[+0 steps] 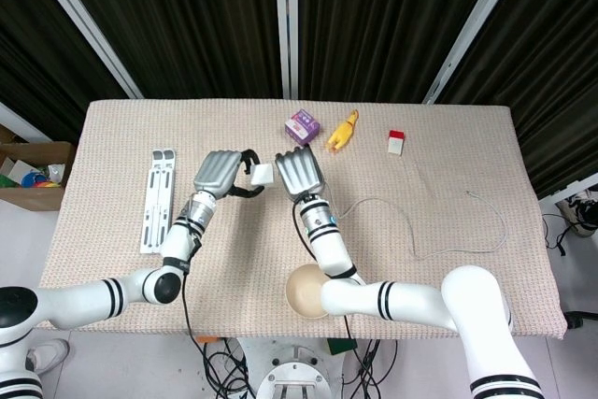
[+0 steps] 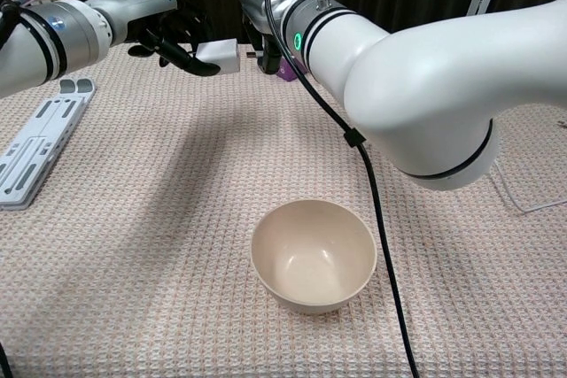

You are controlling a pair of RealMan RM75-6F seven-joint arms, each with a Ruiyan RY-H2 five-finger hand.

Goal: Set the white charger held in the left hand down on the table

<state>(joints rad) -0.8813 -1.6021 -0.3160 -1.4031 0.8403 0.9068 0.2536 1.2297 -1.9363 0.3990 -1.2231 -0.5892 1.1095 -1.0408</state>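
Observation:
My left hand [image 1: 220, 173] pinches the white charger [image 1: 262, 175], a small white block, and holds it above the woven tablecloth at the table's middle. In the chest view the left hand [image 2: 168, 31] keeps the charger [image 2: 220, 55] well clear of the table [image 2: 133, 219]. Just to the charger's right is my right hand [image 1: 297, 173], holding nothing, its fingers apart and pointing forward. In the chest view the right hand [image 2: 263, 15] sits very close to the charger; whether they touch I cannot tell.
A beige bowl [image 2: 314, 254] stands near the front edge. A white folding stand [image 1: 157, 198] lies at the left. A purple box [image 1: 303, 126], a yellow toy chicken [image 1: 342, 131] and a small red-and-white item [image 1: 397, 142] sit at the back. A thin white cable [image 1: 439, 240] curls at the right.

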